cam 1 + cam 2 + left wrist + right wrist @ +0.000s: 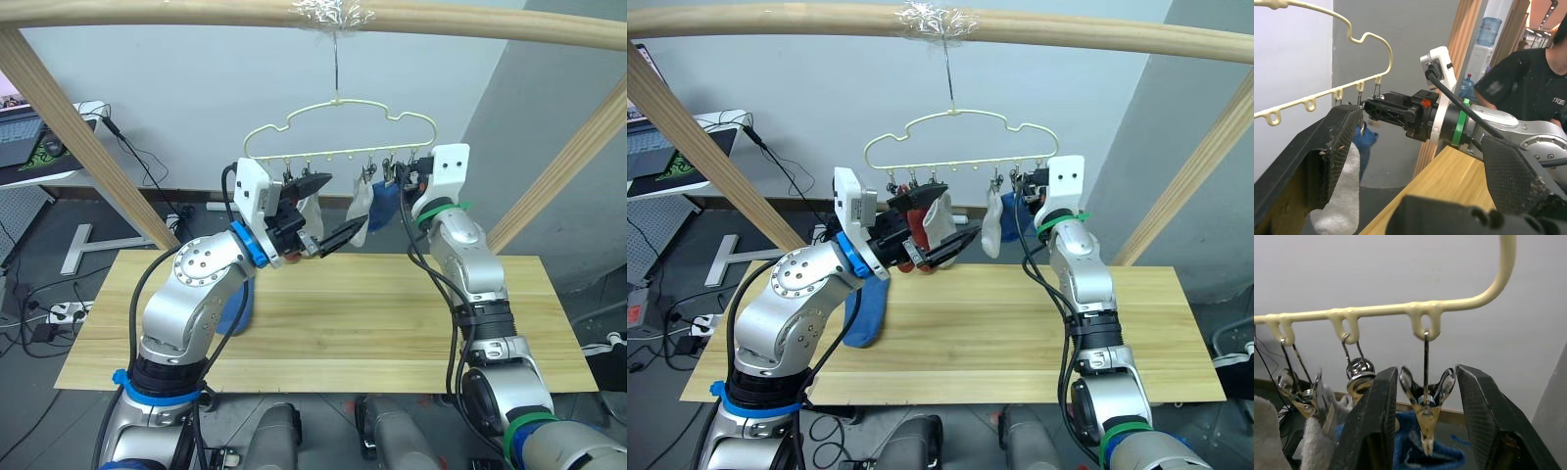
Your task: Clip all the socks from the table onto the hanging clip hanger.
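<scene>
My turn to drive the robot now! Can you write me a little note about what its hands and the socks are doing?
Left tool: open, raised by the clip hanger, a light grey sock and a rust red sock hanging beside it.
Right tool: open, its fingers either side of a metal clip at the hanger's right end, not squeezing it.
Done: another grey sock and a blue sock hang on the right side.
Left: one blue sock lies on the table under the left arm. I can't tell how many clips are filled.
</scene>
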